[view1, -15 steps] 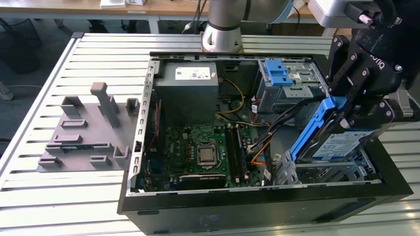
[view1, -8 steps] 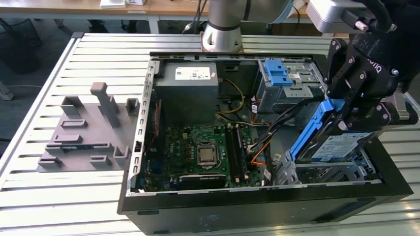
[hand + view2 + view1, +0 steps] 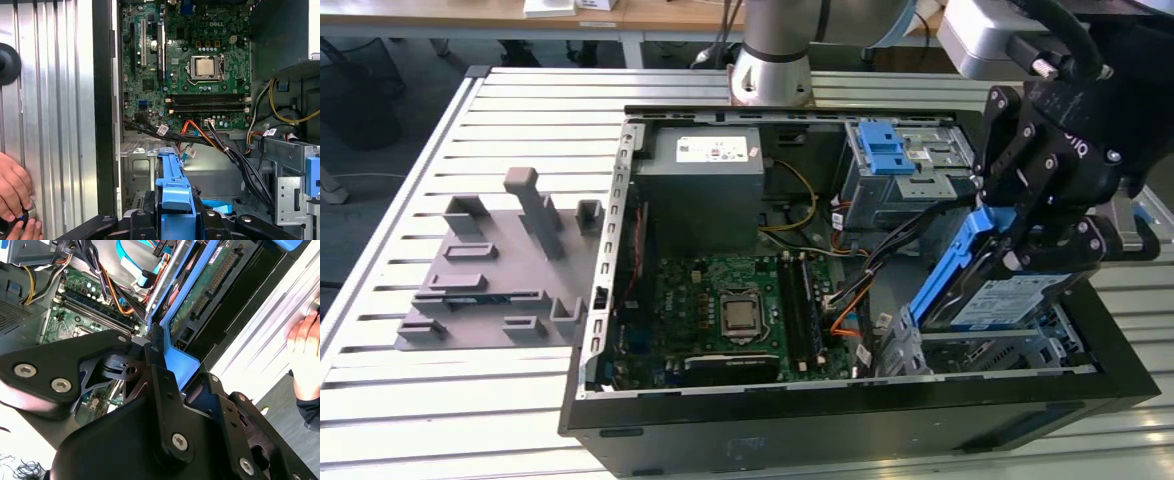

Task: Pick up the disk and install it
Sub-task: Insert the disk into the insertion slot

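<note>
In the exterior view the disk (image 3: 1003, 300), a silver drive with a blue-and-white label in a blue carrier frame, hangs tilted at the right end of the open computer case (image 3: 854, 425). Its lower end sits just above the metal drive bay (image 3: 987, 352) near the case's front corner. My black gripper (image 3: 1047, 238) is shut on the disk's upper end. In the second wrist view the disk's green circuit-board underside (image 3: 210, 280) and its blue carrier (image 3: 177, 360) run away from my gripper (image 3: 150, 357). The first wrist view shows the blue carrier (image 3: 172, 187) clamped between my fingers.
Inside the case lie the motherboard (image 3: 734, 310), a grey power-supply box (image 3: 707, 190), a drive cage with a blue bracket (image 3: 894, 150) and loose cables (image 3: 854, 270). A grey fixture (image 3: 494, 270) stands on the slatted table at the exterior view's left. A person's hand (image 3: 12, 200) rests beside the case.
</note>
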Action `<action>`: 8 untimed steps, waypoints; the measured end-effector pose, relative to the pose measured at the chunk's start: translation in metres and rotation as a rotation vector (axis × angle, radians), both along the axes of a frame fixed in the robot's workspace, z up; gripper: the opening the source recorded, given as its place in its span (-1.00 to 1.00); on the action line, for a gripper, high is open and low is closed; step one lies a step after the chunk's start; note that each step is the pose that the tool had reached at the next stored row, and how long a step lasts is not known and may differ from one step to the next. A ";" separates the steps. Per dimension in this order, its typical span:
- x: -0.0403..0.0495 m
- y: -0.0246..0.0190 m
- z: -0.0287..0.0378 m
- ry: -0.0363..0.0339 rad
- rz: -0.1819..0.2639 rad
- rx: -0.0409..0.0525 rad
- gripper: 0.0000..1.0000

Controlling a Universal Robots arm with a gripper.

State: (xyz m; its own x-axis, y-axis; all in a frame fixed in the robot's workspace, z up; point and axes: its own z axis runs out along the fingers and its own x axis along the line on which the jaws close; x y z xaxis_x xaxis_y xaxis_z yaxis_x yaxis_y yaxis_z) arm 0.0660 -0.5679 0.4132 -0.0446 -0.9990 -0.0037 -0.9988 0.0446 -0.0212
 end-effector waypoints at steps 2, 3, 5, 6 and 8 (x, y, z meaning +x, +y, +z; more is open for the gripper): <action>0.0000 0.0000 -0.0015 0.0000 0.000 0.0000 -0.27; 0.0000 0.0000 -0.0021 0.0000 0.000 0.0000 -0.27; 0.0000 0.0000 -0.0036 0.0000 0.000 0.0001 -0.27; 0.0001 0.0000 -0.0043 0.0000 0.000 0.0001 -0.27; 0.0001 0.0000 -0.0057 0.0000 0.000 0.0001 -0.27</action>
State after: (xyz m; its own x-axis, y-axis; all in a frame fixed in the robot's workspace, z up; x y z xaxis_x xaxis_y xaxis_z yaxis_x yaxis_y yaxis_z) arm 0.0661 -0.5679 0.4074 -0.0445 -0.9990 -0.0038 -0.9988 0.0446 -0.0213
